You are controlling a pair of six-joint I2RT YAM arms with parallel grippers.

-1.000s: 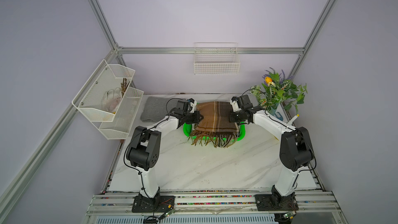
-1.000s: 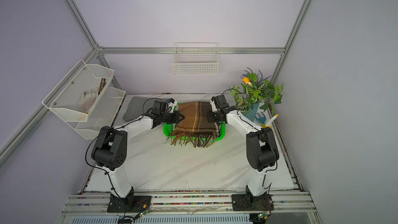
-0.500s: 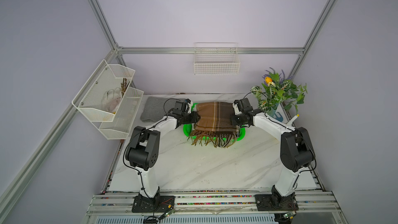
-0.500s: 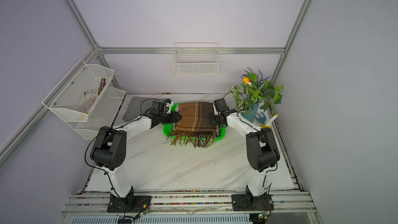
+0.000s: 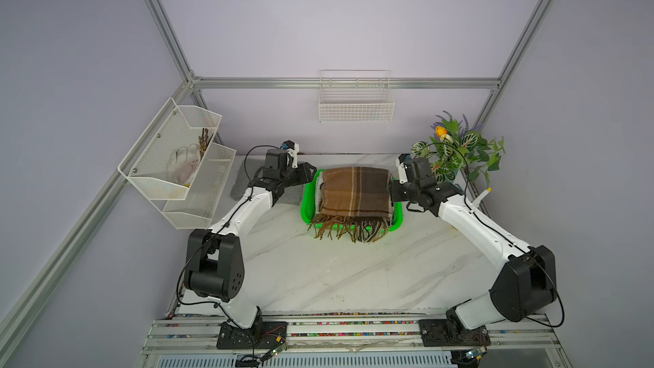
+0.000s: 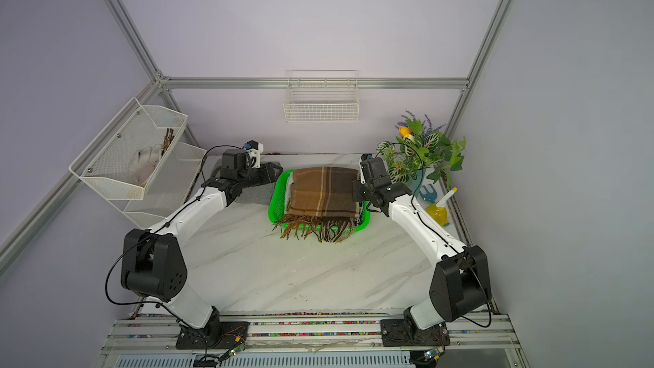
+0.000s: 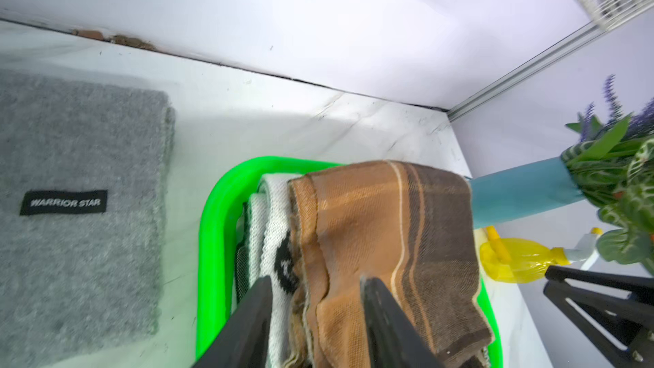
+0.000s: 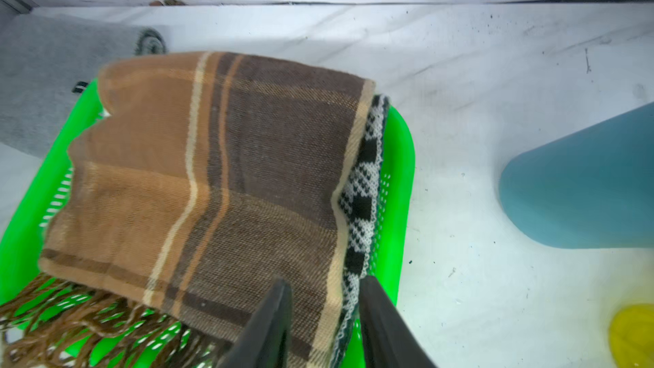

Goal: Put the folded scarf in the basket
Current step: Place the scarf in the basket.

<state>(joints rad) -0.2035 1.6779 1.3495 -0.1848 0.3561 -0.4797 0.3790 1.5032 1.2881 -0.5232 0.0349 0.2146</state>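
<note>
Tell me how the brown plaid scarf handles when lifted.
Probably floppy: the brown plaid scarf is folded woven cloth, so it would likely sag and unfold. Its fringe hangs over the green basket rim and may snag.

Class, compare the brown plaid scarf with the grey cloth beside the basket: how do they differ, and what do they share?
The brown plaid scarf is checked in tan and dark brown; the grey cloth is plain, with a black label.
The scarf has a fringe hanging over the rim of the green basket; the grey cloth shows none.
The scarf lies in the basket; the grey cloth lies on the table.
Both are folded.
</note>
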